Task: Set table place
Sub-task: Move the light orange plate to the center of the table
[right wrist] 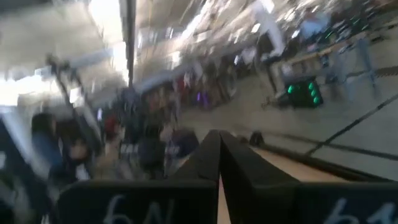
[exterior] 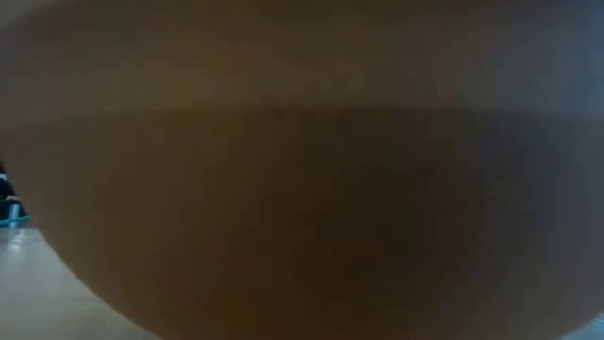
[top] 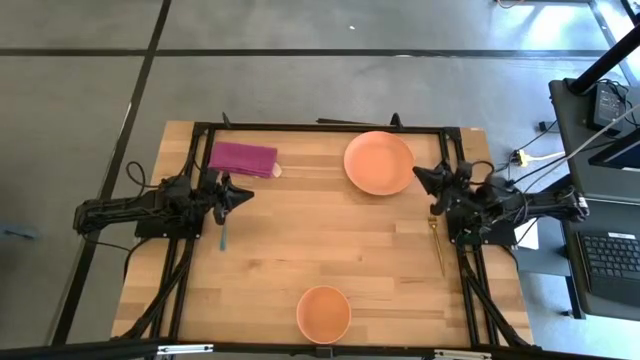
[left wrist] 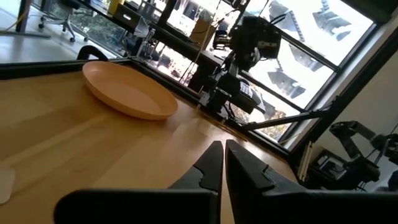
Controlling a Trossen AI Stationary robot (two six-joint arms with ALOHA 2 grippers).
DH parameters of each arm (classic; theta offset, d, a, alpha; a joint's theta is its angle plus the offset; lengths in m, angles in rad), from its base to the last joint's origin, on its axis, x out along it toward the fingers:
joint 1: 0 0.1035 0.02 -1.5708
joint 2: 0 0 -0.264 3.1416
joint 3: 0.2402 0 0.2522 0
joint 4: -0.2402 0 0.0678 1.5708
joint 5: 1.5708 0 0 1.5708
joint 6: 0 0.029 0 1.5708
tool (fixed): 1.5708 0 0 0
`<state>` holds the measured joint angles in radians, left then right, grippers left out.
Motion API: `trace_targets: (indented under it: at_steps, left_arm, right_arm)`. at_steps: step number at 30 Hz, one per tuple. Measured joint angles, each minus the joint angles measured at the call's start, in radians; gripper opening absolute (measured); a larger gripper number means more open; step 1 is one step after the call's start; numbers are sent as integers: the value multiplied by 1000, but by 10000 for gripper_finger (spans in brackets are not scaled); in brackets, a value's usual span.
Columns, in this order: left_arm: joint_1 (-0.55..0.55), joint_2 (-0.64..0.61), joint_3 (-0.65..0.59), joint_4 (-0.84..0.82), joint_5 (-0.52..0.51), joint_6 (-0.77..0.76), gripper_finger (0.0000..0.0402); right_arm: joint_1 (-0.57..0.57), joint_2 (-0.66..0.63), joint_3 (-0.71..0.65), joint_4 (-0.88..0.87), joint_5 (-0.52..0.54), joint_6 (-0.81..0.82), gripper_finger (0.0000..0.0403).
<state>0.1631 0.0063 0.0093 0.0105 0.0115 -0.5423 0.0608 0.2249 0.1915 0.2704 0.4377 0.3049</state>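
Just ahead of my left claw (top: 243, 193), whose fingers are pressed together on nothing, lies bare light wood of the table (top: 320, 250); the orange plate (top: 379, 163) sits well beyond its tips, the purple napkin (top: 243, 158) close off one side, and a slim teal utensil (top: 222, 235) just behind and beside it. My right claw (top: 420, 177) is likewise closed and empty, its tips near the plate's rim, with a gold-coloured fork (top: 438, 246) back along its arm. I judge the plate the main risk: closed tips swung carelessly could knock it along the smooth planks. The thin cutlery lies flat, so a shallow pinch could slip off or skid it against the black rail. An orange bowl (top: 324, 313) stands far from both claws at the near edge, blocking the low camera. Grey floor surrounds the frame; a desk with a laptop (top: 610, 262) stands beyond my right arm
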Motion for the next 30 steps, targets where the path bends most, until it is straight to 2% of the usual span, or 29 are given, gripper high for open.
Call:
trace_targets:
  at_steps: [2,5,9,12,14,16,20,25,27,30]
  left_arm:
    - [0,0,0,-1,-13,1,6]
    - [0,0,0,-1,-50,2,2]
    - [0,0,0,4,-76,1,3]
    - [0,0,0,4,-74,1,10]
    - [0,0,0,4,-73,1,13]
    - [0,0,0,4,-73,2,17]
    - [0,0,0,4,-62,2,21]
    - [0,0,0,-1,-5,-3,24]
    - [0,0,0,0,1,-5,22]
    - [0,0,0,0,2,-7,15]
  right_arm:
    - [1,67,105,-125,-23,-26,9]
    - [0,202,270,-306,-1,-95,9]
    - [0,414,438,-620,132,-152,9]
    - [0,559,496,-819,213,-125,11]
    - [0,638,510,-891,271,-109,15]
    - [0,704,513,-903,322,-128,19]
    - [0,801,513,-889,347,-250,19]
    - [0,870,513,-766,388,-248,5]
    - [0,886,513,-699,352,-221,5]
    - [-23,895,513,-623,151,-205,15]
